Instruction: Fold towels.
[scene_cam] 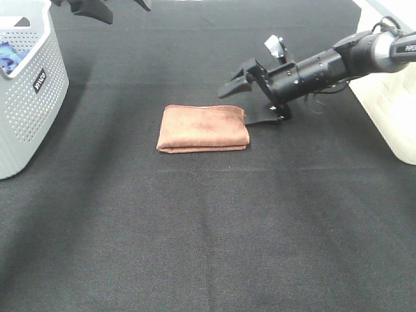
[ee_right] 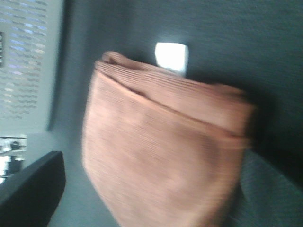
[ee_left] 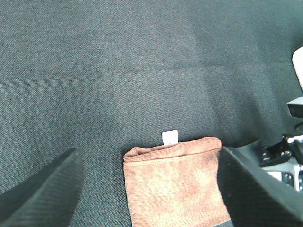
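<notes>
A terracotta towel (scene_cam: 203, 129) lies folded into a flat rectangle in the middle of the black table. Its white tag (ee_left: 170, 137) sticks out from one edge, as the right wrist view also shows on the towel (ee_right: 165, 151). My right gripper (scene_cam: 235, 107) is open at the towel's right end, with one finger low on the table beside that edge and the other above it. I cannot tell whether it touches the cloth. My left gripper (scene_cam: 127, 13) hangs open high at the far left, apart from the towel (ee_left: 175, 184), which shows between its fingers (ee_left: 42, 189).
A grey perforated basket (scene_cam: 32, 84) with something blue inside stands at the left edge. A white bin (scene_cam: 396, 110) stands at the right edge behind the right arm (scene_cam: 338, 62). The black cloth (scene_cam: 214, 227) covers the whole table.
</notes>
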{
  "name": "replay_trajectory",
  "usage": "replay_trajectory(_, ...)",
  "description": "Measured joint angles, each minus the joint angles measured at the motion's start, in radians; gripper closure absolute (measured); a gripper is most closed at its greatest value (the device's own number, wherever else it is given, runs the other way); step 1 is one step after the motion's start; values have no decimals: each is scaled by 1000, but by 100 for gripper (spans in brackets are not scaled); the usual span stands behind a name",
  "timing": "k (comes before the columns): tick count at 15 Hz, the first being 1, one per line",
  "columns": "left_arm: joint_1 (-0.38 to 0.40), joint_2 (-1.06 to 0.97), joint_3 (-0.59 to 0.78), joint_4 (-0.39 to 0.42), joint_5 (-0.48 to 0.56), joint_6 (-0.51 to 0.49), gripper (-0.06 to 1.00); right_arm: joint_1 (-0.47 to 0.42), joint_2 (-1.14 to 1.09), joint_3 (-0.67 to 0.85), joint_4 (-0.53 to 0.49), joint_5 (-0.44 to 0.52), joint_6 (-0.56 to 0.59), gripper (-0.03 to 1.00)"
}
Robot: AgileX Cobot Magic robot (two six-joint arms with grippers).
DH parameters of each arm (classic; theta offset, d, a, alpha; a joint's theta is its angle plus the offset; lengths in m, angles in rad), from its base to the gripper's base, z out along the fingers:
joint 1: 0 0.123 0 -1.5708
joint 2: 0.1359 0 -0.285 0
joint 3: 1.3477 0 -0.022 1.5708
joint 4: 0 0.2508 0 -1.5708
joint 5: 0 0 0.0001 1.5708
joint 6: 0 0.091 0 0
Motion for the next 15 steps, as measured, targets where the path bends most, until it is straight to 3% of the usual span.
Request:
replay_trajectory(4,0,-71,0,102,99,88,20,-2,-125,0,-222,70,94,3)
replay_trajectory(5,0,-71,0,102,99,88,20,-2,-125,0,-222,70,94,3)
replay_trajectory(7,0,-140,0,173,228,96,20,-2,-242,0,-347,153,191,3)
replay_trajectory(9,0,-199,-1,217,294,100,20,0,-331,0,-428,193,276,3)
replay_trajectory(12,0,-315,-1,237,300,100,20,46,-476,0,-589,199,352,3)
replay_trajectory(15,0,-500,79,277,300,99,20,144,-671,38,-837,201,457,3)
